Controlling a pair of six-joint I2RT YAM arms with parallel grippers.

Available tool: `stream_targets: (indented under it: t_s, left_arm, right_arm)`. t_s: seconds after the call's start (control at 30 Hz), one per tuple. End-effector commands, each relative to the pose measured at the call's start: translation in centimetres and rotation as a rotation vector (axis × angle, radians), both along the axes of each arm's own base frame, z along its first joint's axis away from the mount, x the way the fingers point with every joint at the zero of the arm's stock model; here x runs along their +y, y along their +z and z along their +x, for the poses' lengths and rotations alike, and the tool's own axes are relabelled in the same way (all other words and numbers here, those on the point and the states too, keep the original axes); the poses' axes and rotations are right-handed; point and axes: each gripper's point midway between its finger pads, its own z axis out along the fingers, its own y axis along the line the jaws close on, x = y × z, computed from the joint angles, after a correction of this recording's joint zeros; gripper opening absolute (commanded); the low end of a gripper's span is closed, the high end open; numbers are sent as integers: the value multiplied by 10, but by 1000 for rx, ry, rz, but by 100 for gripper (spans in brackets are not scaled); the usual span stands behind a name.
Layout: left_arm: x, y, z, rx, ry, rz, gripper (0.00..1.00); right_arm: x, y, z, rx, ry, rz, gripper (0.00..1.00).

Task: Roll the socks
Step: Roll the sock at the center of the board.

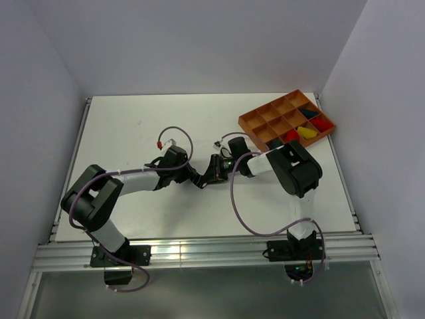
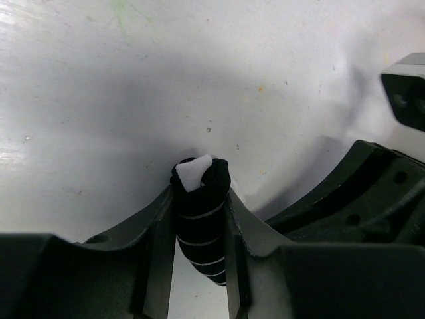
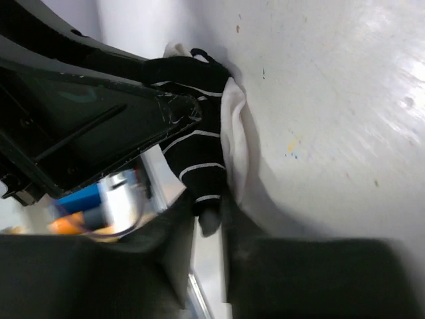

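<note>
The black-and-white striped sock (image 2: 199, 229) is rolled into a tight bundle with its white toe (image 2: 194, 174) poking out at the end. My left gripper (image 2: 199, 194) is shut on it, and both fingers press its sides just above the table. In the right wrist view the same sock (image 3: 196, 143) reaches down between the jaws of my right gripper (image 3: 209, 214). Those jaws stand slightly apart around its tip, with a sliver of light beside it. From above, the left gripper (image 1: 201, 179) and right gripper (image 1: 218, 169) meet nose to nose at mid-table.
An orange compartment tray (image 1: 260, 113) sits at the back right, just beyond the right arm. It holds rolled bundles: red (image 1: 292, 135), yellow (image 1: 307, 132), another red (image 1: 323, 123) and a dark one (image 1: 309, 111). White walls enclose the table on three sides.
</note>
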Motion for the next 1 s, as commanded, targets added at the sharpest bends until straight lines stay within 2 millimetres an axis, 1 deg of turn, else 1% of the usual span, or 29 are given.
stream_targets:
  t_s: [0.0, 0.03, 0.07, 0.1, 0.13, 0.17, 0.2, 0.23, 0.27, 0.3, 0.33, 0.37, 0.4, 0.47, 0.5, 0.53, 0.57, 0.73, 0.83, 0.97]
  left_arm:
    - [23, -36, -23, 119, -18, 131, 14]
    - [23, -35, -23, 120, -20, 133, 14]
    - [24, -34, -23, 119, -24, 141, 14]
    - [26, -33, -25, 126, -27, 151, 14]
    - [25, -30, -23, 120, -28, 154, 14]
    - [25, -29, -23, 120, -33, 159, 14]
    - [24, -26, -23, 119, -38, 159, 14]
    - [24, -24, -23, 117, -39, 159, 14]
    - [23, -23, -23, 115, -43, 157, 14]
    - [22, -21, -23, 112, -44, 155, 14]
    - [21, -19, -23, 109, -46, 152, 14]
    - [20, -19, -23, 109, -48, 152, 13]
    - [19, -18, -22, 106, -49, 148, 13]
    - [18, -17, -23, 108, -56, 147, 13]
    - [16, -17, -22, 109, -58, 146, 13]
    - [15, -17, -22, 108, -59, 144, 13]
    - [15, -17, -22, 110, -62, 144, 13]
    - [11, -15, -22, 106, -70, 136, 13]
    - [9, -14, -22, 105, -74, 129, 13]
    - [5, -12, -22, 103, -83, 118, 13]
  right_arm:
    - [-20, -6, 8, -145, -38, -165, 31]
    - [-26, -7, 13, -182, -72, -205, 35]
    - [-29, -3, 15, -216, -90, -223, 37]
    - [-31, 13, 20, -285, -103, -226, 41]
    - [-38, 11, 25, -332, -150, -286, 42]
    - [-40, 28, 28, -396, -176, -294, 43]
    - [-51, 26, 38, -462, -229, -374, 43]
    - [-53, 32, 39, -505, -248, -399, 43]
    - [-48, 48, 36, -568, -254, -394, 43]
    - [-49, 51, 35, -613, -262, -418, 43]
    - [-52, 57, 38, -658, -292, -448, 43]
    - [-48, 70, 39, -707, -308, -440, 44]
    - [-37, 74, 30, -748, -276, -436, 44]
    - [-25, 82, 24, -790, -253, -424, 44]
    - [-15, 85, 19, -805, -229, -411, 44]
    - [-11, 83, 18, -806, -218, -413, 44]
    - [-8, 77, 16, -800, -201, -426, 45]
    - [10, 66, 12, -827, -143, -430, 47]
    - [14, 56, 11, -847, -123, -445, 48]
    - [21, 52, 12, -894, -105, -444, 50]
